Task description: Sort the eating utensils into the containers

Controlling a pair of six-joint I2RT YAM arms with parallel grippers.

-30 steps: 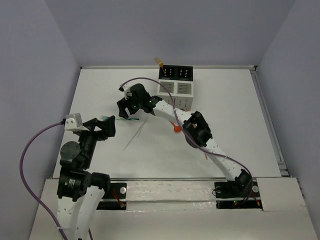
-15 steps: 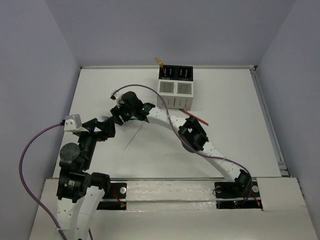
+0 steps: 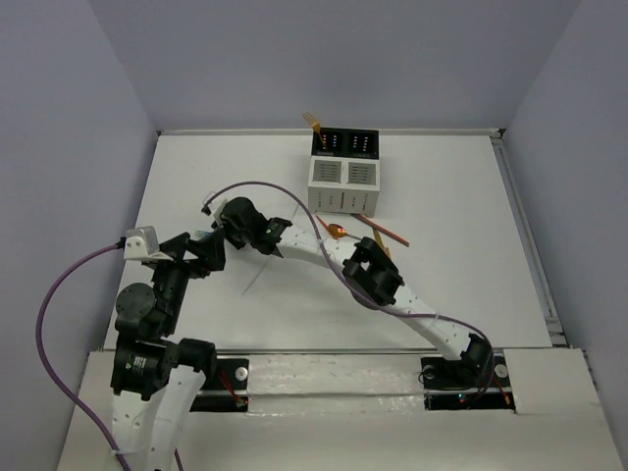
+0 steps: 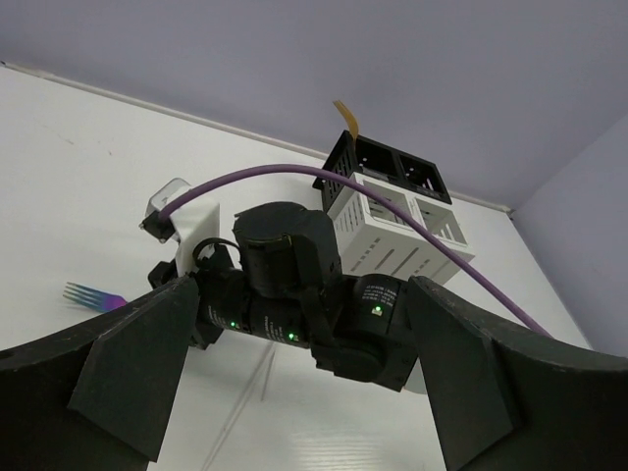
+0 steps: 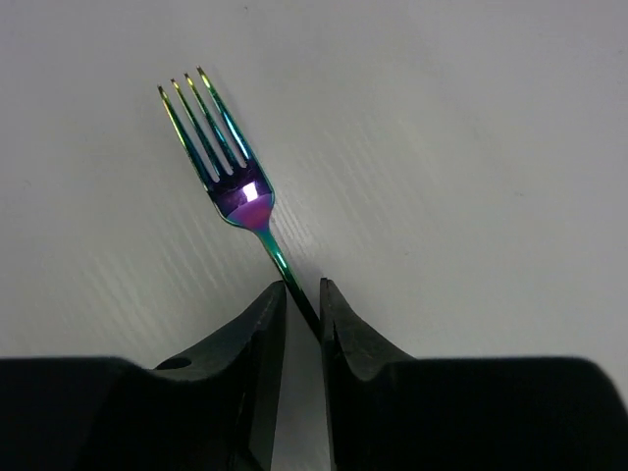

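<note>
An iridescent fork (image 5: pixel 231 167) lies on the white table, tines pointing away from me. My right gripper (image 5: pixel 302 287) is partly open over its thin handle, low over the table at the left (image 3: pixel 216 232). The fork's tines (image 4: pixel 93 294) peek out beside that wrist. My left gripper (image 4: pixel 294 392) is open with nothing in it, close behind the right wrist (image 3: pixel 201 250). The containers (image 3: pixel 341 172) stand at the back, and a gold utensil (image 3: pixel 313 122) sticks out of a black box. An orange spoon (image 3: pixel 337 231) and an orange stick (image 3: pixel 385 232) lie in front of them. Pale sticks (image 3: pixel 260 270) lie mid-table.
The right arm's purple cable (image 3: pixel 265 186) arcs over the table between the caddy and the grippers. The two grippers are very near each other at the left. A raised rail (image 3: pixel 525 235) runs along the table's right edge.
The right arm swung left and nearer, toward the left gripper, and its jaws went from wide open to partly open over the fork's handle. This uncovered the orange spoon and stick. The left arm stayed put.
</note>
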